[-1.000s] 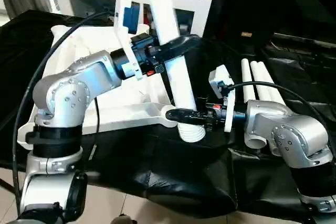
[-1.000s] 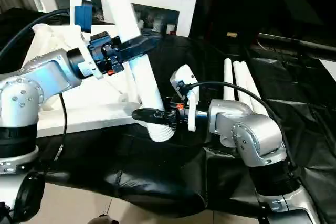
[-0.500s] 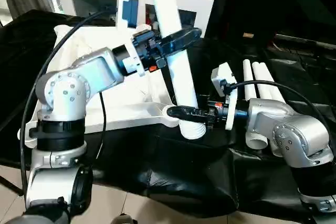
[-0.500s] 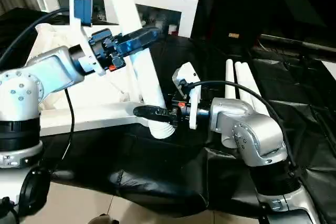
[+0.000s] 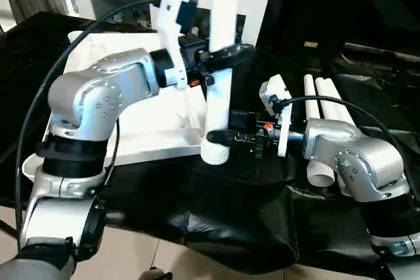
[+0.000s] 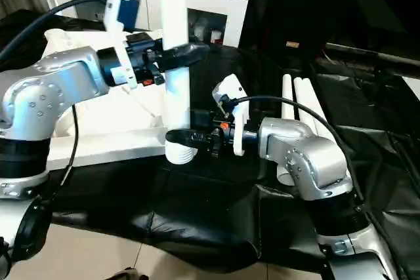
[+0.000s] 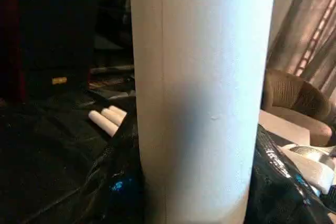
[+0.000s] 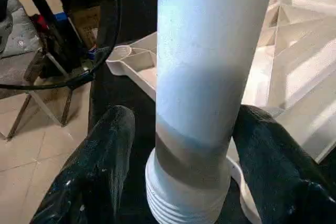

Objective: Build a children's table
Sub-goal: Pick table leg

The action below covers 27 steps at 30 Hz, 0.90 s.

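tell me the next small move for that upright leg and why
Probably shift the leg sideways over the tabletop's corner socket, then press down. Its threaded end hangs just off the tabletop's corner, over the black cloth, upright. The left pincer grips the shaft; the right pincer's fingers flank its base with gaps.

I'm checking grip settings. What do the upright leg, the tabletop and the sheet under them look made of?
The leg looks like smooth matt white plastic tubing, with a threaded end. The tabletop seems moulded white plastic, going by its stiffening ribs. The black sheet looks like thin glossy plastic film: it wrinkles and shines.
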{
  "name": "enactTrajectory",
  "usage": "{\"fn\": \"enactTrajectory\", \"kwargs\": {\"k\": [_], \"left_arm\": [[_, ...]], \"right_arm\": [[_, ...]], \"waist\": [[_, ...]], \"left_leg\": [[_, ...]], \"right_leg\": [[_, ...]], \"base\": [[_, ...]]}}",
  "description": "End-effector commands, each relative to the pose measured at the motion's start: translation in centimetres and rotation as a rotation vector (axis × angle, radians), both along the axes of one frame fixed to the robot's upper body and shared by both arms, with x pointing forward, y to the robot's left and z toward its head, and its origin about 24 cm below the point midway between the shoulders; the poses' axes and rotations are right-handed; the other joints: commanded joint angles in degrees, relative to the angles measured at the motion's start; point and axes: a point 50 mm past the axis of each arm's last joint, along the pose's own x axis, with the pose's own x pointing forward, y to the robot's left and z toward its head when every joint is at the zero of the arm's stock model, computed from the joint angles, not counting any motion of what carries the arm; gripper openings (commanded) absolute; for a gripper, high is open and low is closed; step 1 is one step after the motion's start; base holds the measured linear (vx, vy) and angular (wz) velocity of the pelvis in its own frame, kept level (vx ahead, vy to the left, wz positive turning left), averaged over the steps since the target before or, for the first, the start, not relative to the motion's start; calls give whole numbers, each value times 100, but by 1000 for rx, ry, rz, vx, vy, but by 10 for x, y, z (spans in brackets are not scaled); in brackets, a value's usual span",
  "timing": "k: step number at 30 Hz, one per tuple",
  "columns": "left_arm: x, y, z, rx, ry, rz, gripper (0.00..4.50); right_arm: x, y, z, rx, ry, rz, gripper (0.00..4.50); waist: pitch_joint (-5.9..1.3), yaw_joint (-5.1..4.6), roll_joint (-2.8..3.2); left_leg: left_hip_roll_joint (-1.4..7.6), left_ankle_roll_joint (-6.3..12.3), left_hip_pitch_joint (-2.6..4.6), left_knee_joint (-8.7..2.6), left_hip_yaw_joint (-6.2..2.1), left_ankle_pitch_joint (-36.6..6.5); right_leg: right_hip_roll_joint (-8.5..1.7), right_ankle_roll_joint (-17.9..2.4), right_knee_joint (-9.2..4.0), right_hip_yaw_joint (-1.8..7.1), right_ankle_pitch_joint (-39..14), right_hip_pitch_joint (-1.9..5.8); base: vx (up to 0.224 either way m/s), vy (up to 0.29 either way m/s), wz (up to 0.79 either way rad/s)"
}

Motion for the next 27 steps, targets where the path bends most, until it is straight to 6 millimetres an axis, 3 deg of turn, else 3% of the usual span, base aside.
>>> {"fn": "enactTrajectory", "kwargs": {"k": [1, 2, 3, 4, 11, 20, 27], "left_arm": [[0, -5, 9, 15, -46, -16, 179], [0, -5, 9, 15, -46, -19, 179], [0, -7, 9, 13, -45, -33, 179], [-1, -8, 9, 12, -45, -42, 179], [-2, -12, 9, -5, -37, -79, 179], [-3, -13, 9, 0, -41, -89, 179], [-5, -13, 7, 15, -42, -110, 178]], "right_arm": [[-1, 2, 4, 14, 16, 30, 303], [-1, 2, 3, 14, 18, 29, 303], [0, 2, 2, 15, 25, 25, 303], [0, 2, 2, 16, 29, 23, 303], [6, 6, 1, 37, 20, -10, 303], [8, 8, 1, 40, 10, -16, 381], [9, 8, 2, 27, -14, -14, 383]], "waist": [[-437, -8, 73], [-442, 7, 162], [-441, -12, 115], [-445, -6, 110], [-451, -11, 122], [-442, -10, 119], [-444, -10, 113]], "left_leg": [[358, -201, 119, -393, -128, -531], [359, -225, 126, -386, -138, -554], [357, -229, 125, -388, -130, -595], [356, -231, 117, -388, -133, -589], [368, -243, 126, -389, -136, -592], [370, -243, 126, -397, -134, -584], [369, -249, 131, -396, -131, -598]], "right_leg": [[-572, -980, -410, 403, -285, 324], [-585, -1000, -401, 403, -287, 318], [-569, -1011, -417, 403, -267, 324], [-576, -1030, -410, 405, -245, 331], [-581, -1142, -391, 399, -129, 330], [-581, -1126, -391, 403, -135, 328], [-584, -1100, -395, 406, -184, 326]], "base": [[0, 0, 0], [0, 0, 0], [0, 0, 0], [0, 0, 0], [0, 0, 0], [0, 0, 0], [0, 0, 0]]}}
